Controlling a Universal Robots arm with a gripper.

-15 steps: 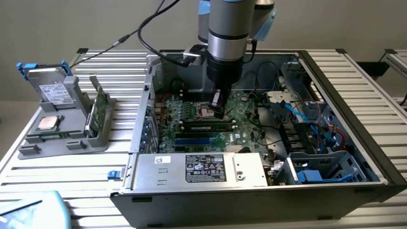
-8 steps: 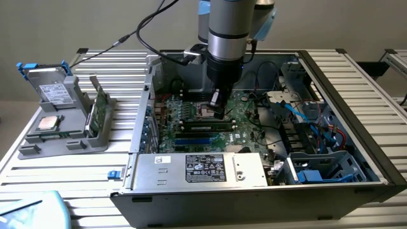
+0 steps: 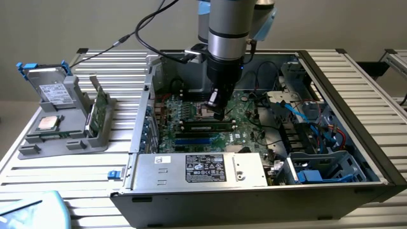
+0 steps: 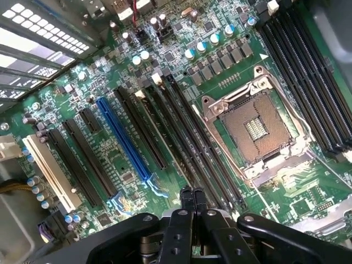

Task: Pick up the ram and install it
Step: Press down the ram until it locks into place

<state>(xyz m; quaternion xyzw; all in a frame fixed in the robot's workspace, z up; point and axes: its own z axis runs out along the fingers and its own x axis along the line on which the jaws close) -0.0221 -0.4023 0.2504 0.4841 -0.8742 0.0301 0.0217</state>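
with its fingers pressed together and empty, the gripper [image 4: 191,193] hangs over the ram [image 3: 205,126] lying in its slot, so seating looks underway, needing firm downward pressure.

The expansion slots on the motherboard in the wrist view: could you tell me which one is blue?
The long slot near the middle of the row is the blue one; its neighbours are black, and the slot at the far end is cream.
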